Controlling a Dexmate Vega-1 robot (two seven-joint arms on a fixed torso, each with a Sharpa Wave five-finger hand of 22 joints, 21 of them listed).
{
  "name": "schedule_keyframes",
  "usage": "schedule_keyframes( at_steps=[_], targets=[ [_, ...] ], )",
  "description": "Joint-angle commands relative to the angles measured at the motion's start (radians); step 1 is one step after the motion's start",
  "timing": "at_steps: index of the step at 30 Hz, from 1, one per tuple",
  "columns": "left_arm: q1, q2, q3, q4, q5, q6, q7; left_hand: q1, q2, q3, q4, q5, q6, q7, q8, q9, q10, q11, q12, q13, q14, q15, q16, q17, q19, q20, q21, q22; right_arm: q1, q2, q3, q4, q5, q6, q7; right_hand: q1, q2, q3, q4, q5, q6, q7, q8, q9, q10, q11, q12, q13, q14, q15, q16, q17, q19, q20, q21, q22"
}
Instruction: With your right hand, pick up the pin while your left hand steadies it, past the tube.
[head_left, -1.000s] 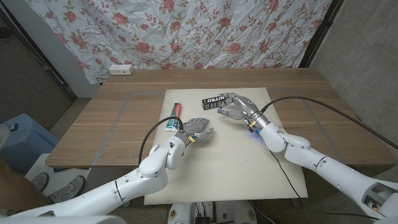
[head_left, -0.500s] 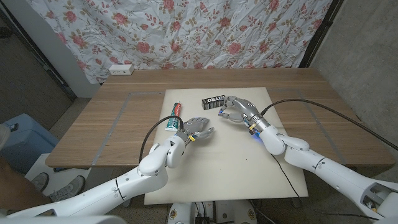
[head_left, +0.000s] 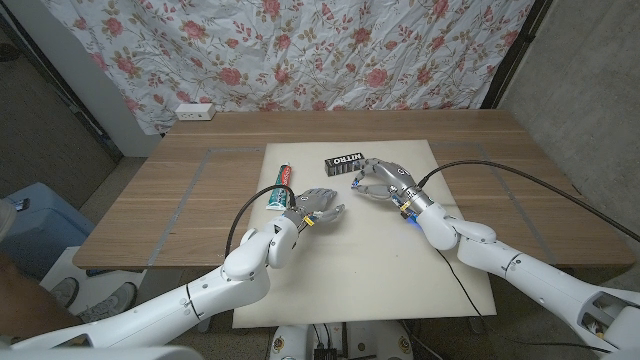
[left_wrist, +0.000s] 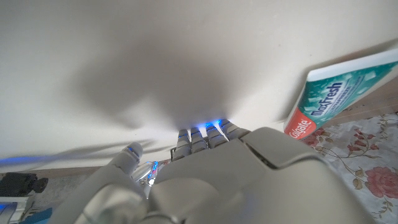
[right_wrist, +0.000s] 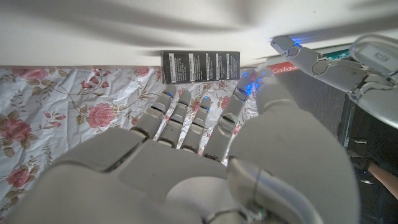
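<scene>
Pin: we cannot make it out, so the pickup looks unfinished. Our right robot hand (head_left: 380, 181) hovers curled beside the black box (head_left: 345, 161), contents untellable. Our left robot hand (head_left: 317, 207) waits spread by the tube (head_left: 281, 186) on the white mat (head_left: 400, 270).

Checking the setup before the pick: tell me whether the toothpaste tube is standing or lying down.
Lying down. The toothpaste tube rests lengthwise on the white mat, beside the left hand.
</scene>
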Motion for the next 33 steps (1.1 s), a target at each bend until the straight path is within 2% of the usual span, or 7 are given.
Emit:
schedule_keyframes(
  at_steps=[1, 33],
  targets=[
    [-0.002, 0.000, 0.002, 0.005, -0.006, -0.001, -0.008, -0.002, 0.131, -0.003, -0.001, 0.004, 0.007, -0.004, 0.001, 0.004, 0.003, -0.011, 0.002, 0.003, 0.002, -0.047, -0.002, 0.002, 0.002, -0.073, 0.005, 0.002, -0.001, -0.009, -0.010, -0.002, 0.008, -0.025, 0.025, 0.009, 0.004, -0.005, 0.002, -0.001, 0.014, -0.004, -0.003, 0.006, 0.011, -0.002, -0.003, 0.002, 0.017, -0.043, 0.002, 0.001, -0.007, -0.001, 0.002, 0.002],
    [-0.008, -0.007, 0.010, 0.003, -0.006, 0.030, -0.030, 0.001, 0.133, -0.005, -0.004, 0.007, 0.016, -0.006, 0.001, 0.004, 0.007, -0.014, 0.003, 0.003, 0.001, -0.048, -0.003, 0.001, 0.004, -0.074, 0.004, 0.000, 0.003, 0.015, -0.028, 0.055, 0.033, -0.035, -0.015, 0.009, 0.012, -0.008, 0.006, -0.002, 0.019, -0.003, -0.008, 0.004, -0.002, -0.003, -0.014, 0.002, -0.019, -0.060, -0.018, -0.007, -0.006, -0.015, 0.005, 0.001]
  ],
)
